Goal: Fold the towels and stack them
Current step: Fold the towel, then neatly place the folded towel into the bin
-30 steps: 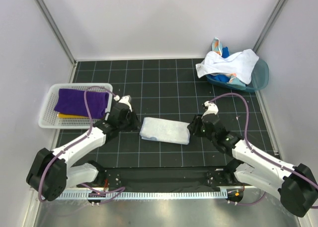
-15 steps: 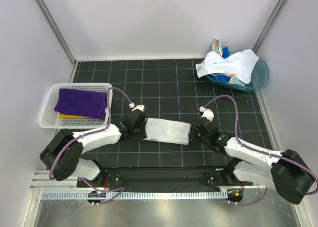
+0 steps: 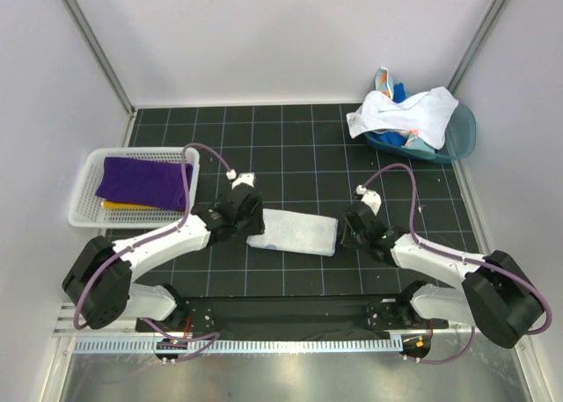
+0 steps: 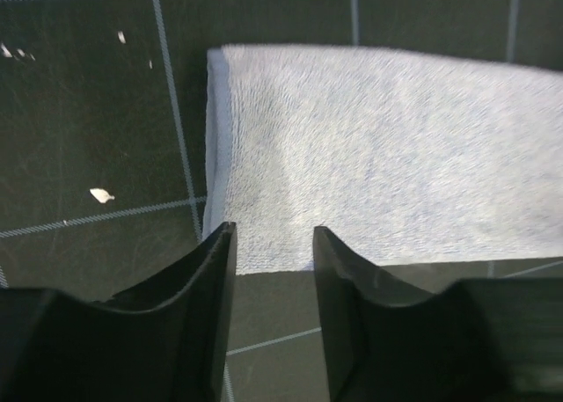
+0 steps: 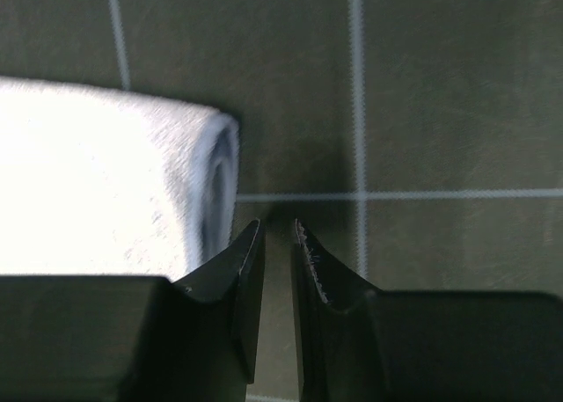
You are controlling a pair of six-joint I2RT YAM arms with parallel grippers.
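Folded towel (image 3: pixel 293 230) lies flat: left gripper (image 4: pixel 273 235) at nine o'clock, jaws apart; right gripper (image 5: pixel 277 228) at three o'clock, jaws nearly together, empty.

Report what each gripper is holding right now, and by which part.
Nothing is held. The left gripper stands open over a corner of the folded towel; the right gripper, nearly closed, sits empty beside its other end.

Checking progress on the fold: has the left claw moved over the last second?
Yes. Seen from above, the left claw shifted right, away from the white basket, to the folded towel's left end.
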